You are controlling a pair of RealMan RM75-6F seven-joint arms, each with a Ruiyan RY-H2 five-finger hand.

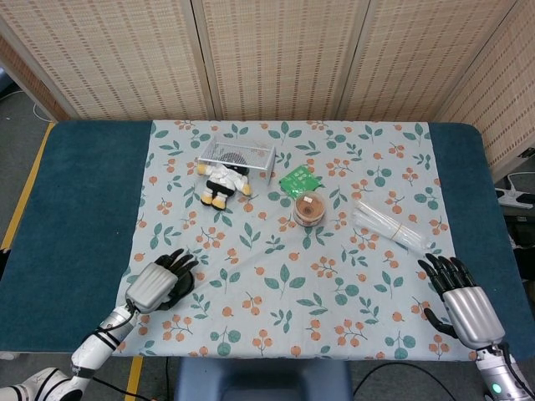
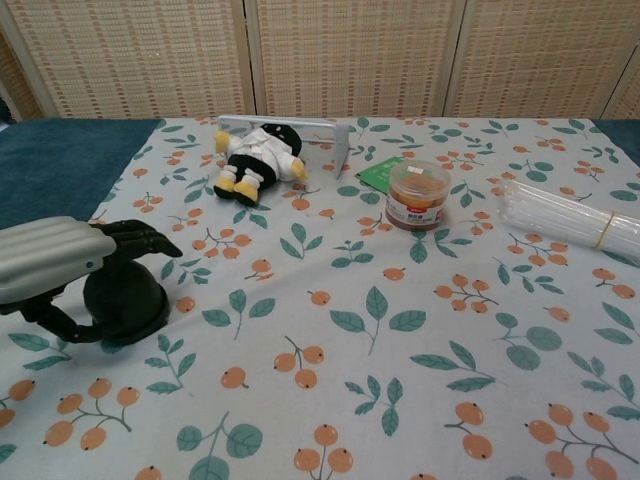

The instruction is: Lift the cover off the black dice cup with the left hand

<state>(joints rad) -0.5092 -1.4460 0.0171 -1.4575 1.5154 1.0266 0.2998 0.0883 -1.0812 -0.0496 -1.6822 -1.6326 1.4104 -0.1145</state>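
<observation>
The black dice cup (image 2: 122, 298) stands on the floral cloth (image 2: 400, 330) near the worktop's (image 1: 75, 209) front left corner. The left hand (image 2: 62, 262) arches over it, fingers (image 2: 140, 236) curled above the cover; whether they grip it I cannot tell. The right hand (image 1: 461, 299) rests at the front right, fingers spread, holding nothing.

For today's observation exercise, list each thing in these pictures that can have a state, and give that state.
left hand: fingers spread over the dice cup, apparently not gripping it.
black dice cup: standing on the cloth, cover on.
right hand: holding nothing, fingers apart.
jar: upright, lid on.
plush toy: lying against the metal tray.
straws: bundled, lying flat.
</observation>
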